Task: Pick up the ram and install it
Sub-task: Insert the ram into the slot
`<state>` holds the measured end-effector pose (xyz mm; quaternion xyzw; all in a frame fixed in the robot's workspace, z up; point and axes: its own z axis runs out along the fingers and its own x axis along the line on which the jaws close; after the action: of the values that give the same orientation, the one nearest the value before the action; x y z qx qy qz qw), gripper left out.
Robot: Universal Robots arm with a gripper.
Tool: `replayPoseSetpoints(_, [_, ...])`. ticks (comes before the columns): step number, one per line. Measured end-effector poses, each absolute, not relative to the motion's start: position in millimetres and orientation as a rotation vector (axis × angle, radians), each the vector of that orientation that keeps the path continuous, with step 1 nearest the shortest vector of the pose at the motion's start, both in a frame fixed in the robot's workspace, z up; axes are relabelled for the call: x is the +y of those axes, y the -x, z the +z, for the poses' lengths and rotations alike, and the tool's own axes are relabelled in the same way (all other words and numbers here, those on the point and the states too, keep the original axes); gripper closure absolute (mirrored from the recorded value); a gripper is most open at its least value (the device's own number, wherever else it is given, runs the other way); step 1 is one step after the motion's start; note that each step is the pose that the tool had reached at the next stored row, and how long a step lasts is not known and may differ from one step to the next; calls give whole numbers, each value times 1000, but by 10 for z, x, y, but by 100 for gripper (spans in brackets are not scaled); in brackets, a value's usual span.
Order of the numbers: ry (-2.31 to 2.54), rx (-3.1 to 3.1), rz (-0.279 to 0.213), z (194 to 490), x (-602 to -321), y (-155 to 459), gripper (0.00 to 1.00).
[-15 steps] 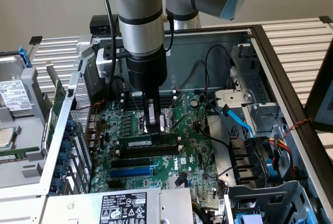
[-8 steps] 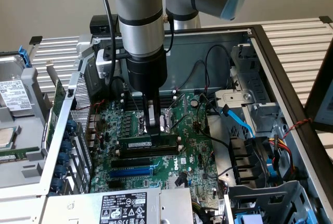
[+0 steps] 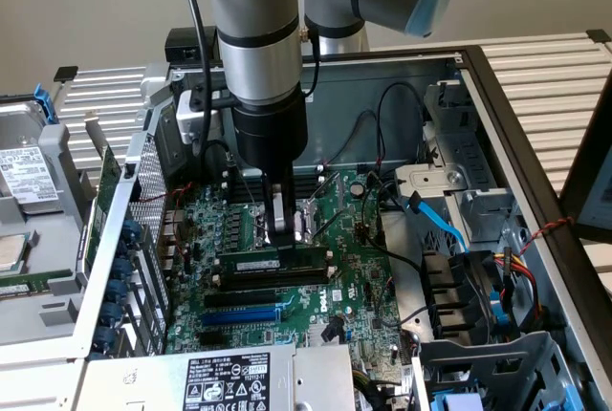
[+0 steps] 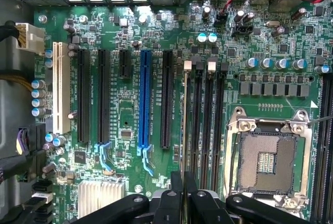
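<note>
On the exterior view's left, a perforated grey sheet-metal chassis wall (image 3: pixel 143 203) edged with blue plastic clips. Next, a matte green motherboard (image 3: pixel 359 272), dotted with small cylinders and ribbed black slots. Nearer the camera, a glossy black-and-white sticker (image 3: pixel 226 382), print too small to read. Mid-board, the ram (image 3: pixel 251 266) (image 4: pixel 186 120): a long thin green stick with black chips and a small white label, standing on edge along a black memory slot, beside the long blue plastic expansion slot (image 3: pixel 244 316). Black metal gripper (image 3: pixel 288 227) (image 4: pixel 183 185) down over it, pinched tight on the stick's thin edge. Further right, a flat blue cable (image 3: pixel 435 218), then a bundle of red, yellow and black wires (image 3: pixel 509 268).
</note>
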<state>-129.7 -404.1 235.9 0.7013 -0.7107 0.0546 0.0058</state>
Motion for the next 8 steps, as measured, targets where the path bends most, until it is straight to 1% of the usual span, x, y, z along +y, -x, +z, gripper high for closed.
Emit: replayPoseSetpoints(8, [-2182, -2245, 179, 2352, -4041, 1314, 87])
